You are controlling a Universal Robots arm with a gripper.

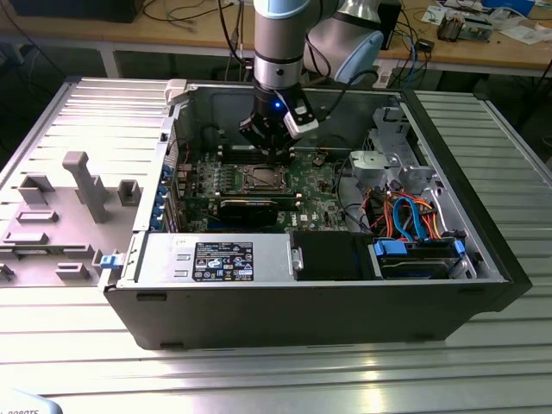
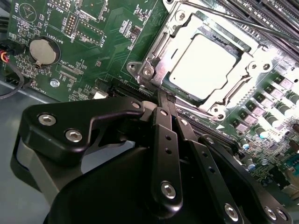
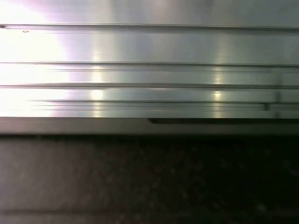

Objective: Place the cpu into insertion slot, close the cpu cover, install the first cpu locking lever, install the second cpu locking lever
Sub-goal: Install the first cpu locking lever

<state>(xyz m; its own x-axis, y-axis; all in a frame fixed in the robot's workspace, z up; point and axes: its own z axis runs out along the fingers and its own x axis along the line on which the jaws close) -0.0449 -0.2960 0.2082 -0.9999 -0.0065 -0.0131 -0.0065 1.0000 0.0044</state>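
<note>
The arm hangs straight down into the open case [image 1: 302, 302], which lies flat on the ribbed desk [image 1: 259, 379] so the board [image 1: 315, 185] faces up and can be reached from above. The gripper [image 1: 274, 155] sits low over the slot [image 1: 259, 178], just off its edge.

In the second wrist view the cpu [image 2: 203, 63] is seated in the slot, its pale metal top bright in the middle. The cover [image 2: 238, 79] is folded down flat around it, and the chip shows through the window. So the chip is in and the frame looks closed.

The fingers [image 2: 163, 121] are pressed together into one narrow black point, and the gripper [image 2: 164, 98] has that point right at the socket's near corner, touching or just short of the metal rim. A tip that slim reads as a pushing tool rather than a grab, which suits nudging a thin wire at the socket's side. I cannot tell whether anything is nipped between the tips.

A thin lever [image 2: 224, 17] runs along the far side of the frame. I cannot tell whether it is hooked under its catch. From this, the work looks to be at the lever stage, on the near side of the socket.

The coin battery [image 2: 42, 50] sits well apart across the green board. On the exterior view's left a grey tray [image 1: 69, 207] of fixtures lies beside the case.
</note>
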